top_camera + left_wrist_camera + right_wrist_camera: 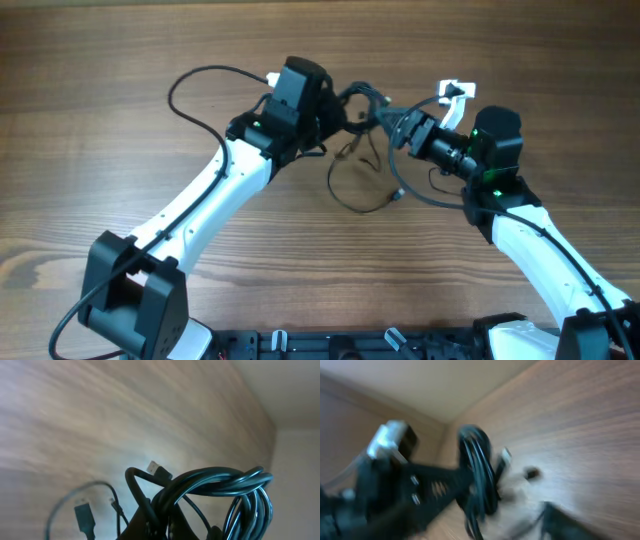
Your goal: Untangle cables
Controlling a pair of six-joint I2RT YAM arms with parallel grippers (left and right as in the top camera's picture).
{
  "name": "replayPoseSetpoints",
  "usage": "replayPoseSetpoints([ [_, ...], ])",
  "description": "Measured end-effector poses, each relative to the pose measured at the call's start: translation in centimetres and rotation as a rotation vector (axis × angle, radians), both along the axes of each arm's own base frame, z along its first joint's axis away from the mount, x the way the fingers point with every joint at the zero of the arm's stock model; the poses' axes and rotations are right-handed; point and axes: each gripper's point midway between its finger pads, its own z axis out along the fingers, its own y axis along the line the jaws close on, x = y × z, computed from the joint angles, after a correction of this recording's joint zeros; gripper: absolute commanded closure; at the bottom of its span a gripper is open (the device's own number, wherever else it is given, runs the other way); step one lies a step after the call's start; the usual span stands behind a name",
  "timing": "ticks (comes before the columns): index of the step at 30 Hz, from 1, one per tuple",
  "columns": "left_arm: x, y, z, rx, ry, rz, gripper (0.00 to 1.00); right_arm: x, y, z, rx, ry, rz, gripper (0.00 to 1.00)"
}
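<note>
The cables [366, 104] are a knot of thin black cords held above the table between my two grippers, with loops hanging down to the wood [358, 196]. My left gripper [336, 112] is shut on the bundle. In the left wrist view the coiled cables [227, 485] rise from the closed fingers [161, 527], with a silver-tipped plug [154, 467] and a dark USB plug [85, 516] beside them. My right gripper [399, 128] is at the right side of the knot. The right wrist view is blurred: the bundle [478, 472] hangs ahead, and one finger [566, 521] stands far right, so the jaws look open.
A white camera mount is fixed to the right gripper. A small white-tipped plug [397, 195] rests on the wood below the knot. A thicker black arm cable [196, 84] loops out at the left. The table is brown wood.
</note>
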Motion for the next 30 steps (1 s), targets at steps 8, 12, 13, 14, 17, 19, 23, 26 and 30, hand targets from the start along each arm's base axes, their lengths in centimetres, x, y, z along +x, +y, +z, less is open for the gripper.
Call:
replayPoseSetpoints([
  [8,1.7,4.2,3.8,-0.015,-0.088,0.145,0.96,-1.8,1.5,-0.5,-0.174,-0.209,0.210,0.01],
  [12,1.0,2.5,4.6,-0.086,-0.071,0.166,0.96,-2.9,4.3,0.1,-0.237,-0.331,0.294,0.01],
  [13,1.0,2.1,4.8,-0.100,-0.075,0.167,0.96,-2.8,4.7,0.0,-0.255,-0.344,0.286,0.01],
  [14,0.9,1.6,5.1,-0.115,-0.078,0.165,0.96,-2.7,5.2,0.2,-0.278,-0.371,0.271,0.02],
  [17,0.3,0.3,5.2,-0.146,-0.064,0.167,0.96,-1.9,5.9,0.7,-0.332,-0.422,0.205,0.11],
  [19,0.0,-0.4,5.4,-0.165,-0.061,0.168,0.96,-1.1,5.6,0.3,-0.398,-0.411,0.115,0.23],
  [23,-0.4,-1.5,5.7,-0.189,-0.063,0.161,0.96,0.0,4.6,0.1,-0.466,-0.402,-0.004,0.75],
  [26,-0.3,-1.4,5.8,-0.192,-0.063,0.168,0.96,0.2,4.3,-0.1,-0.476,-0.394,-0.024,0.96],
  [30,0.2,-0.6,5.8,-0.151,-0.094,0.171,0.96,-0.7,5.2,-0.3,-0.436,-0.376,0.043,0.96],
])
